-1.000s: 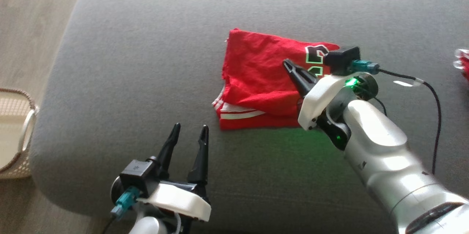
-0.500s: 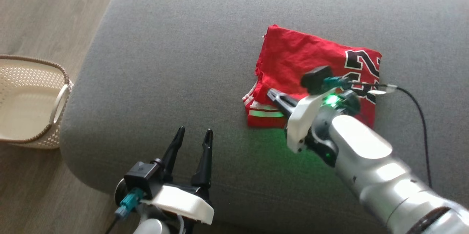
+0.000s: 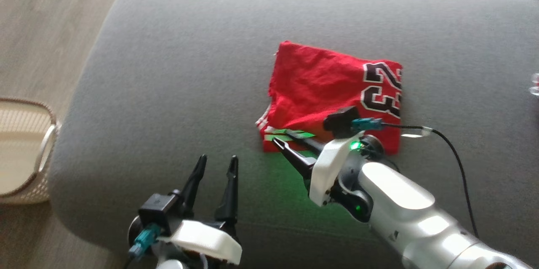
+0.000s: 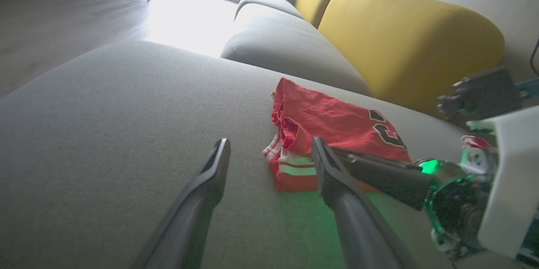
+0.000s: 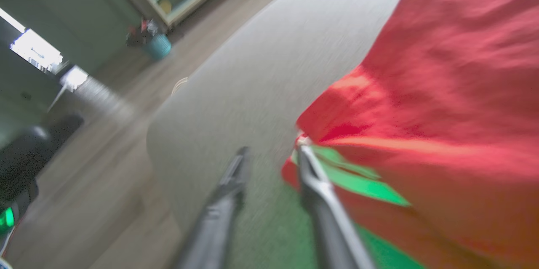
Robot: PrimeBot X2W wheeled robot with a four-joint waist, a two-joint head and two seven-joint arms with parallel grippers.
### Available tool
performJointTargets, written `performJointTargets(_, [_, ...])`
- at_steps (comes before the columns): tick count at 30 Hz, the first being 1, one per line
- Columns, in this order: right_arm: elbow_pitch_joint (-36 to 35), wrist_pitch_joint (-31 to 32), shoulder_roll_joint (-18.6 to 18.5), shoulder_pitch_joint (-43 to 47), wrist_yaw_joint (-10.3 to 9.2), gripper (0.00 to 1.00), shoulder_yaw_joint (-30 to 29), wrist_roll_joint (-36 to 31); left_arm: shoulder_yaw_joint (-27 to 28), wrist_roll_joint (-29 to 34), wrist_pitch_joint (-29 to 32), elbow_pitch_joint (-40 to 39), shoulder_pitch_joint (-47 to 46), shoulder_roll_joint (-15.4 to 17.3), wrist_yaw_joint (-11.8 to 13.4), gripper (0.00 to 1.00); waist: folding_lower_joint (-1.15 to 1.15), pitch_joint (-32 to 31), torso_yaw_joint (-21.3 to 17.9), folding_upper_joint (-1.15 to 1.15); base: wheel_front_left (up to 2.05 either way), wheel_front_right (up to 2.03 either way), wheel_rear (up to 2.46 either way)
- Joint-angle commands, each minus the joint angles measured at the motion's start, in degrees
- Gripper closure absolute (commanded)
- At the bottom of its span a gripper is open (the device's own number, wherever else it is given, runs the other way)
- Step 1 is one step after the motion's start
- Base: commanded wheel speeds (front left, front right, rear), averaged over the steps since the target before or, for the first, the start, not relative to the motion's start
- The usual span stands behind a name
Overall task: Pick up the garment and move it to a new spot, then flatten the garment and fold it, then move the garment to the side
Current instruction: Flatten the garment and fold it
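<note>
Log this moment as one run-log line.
garment: folded, on sofa | right gripper: open, at its striped corner, holding nothing | left gripper: open, apart from garment

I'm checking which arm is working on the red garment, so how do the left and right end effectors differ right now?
The left end effector has its fingers spread wide; the right end effector has a narrow gap. The left hovers over bare grey cushion, apart from the red garment; the right sits at the garment's striped near corner. Both have long dark fingers, with nothing between them.
</note>
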Motion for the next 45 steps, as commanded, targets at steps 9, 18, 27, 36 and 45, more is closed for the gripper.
performJointTargets(9, [1.50, -10.84, 0.48, -1.14, -0.01, 0.00, -9.89, -9.59, 4.81, -1.88, -0.52, -3.46, 0.76, 0.51, 2.75, 0.00, 0.00, -3.18, -8.65, 0.00, 0.00, 0.00, 0.00])
performJointTargets(18, [-13.81, -10.95, -2.19, 9.40, -0.01, 0.00, -34.99, -26.67, 10.15, -2.75, -0.89, -4.18, 1.08, 1.46, 4.34, 0.00, 0.00, -4.00, -11.52, 0.00, 0.00, 0.00, 0.00])
performJointTargets(27, [-29.31, -10.96, 0.63, 27.47, -0.01, 0.00, -48.34, -39.59, 14.75, 1.30, -1.02, -5.63, 3.99, 0.93, 3.14, 0.00, 0.00, -6.49, -11.95, 0.00, 0.00, 0.00, 0.00])
performJointTargets(36, [-36.51, -10.97, 0.99, 36.65, -0.01, 0.00, -47.69, -43.31, 18.04, 8.22, -1.03, -6.32, 8.32, -0.71, 0.27, 0.00, 0.00, -8.98, -11.39, 0.00, 0.00, 0.00, 0.00])
performJointTargets(45, [-38.91, -10.97, 1.00, 39.92, -0.01, 0.00, -47.74, -44.00, 18.80, 11.68, -1.04, -5.37, 10.91, -1.23, -1.60, 0.00, 0.00, -10.64, -10.74, 0.00, 0.00, 0.00, 0.00])
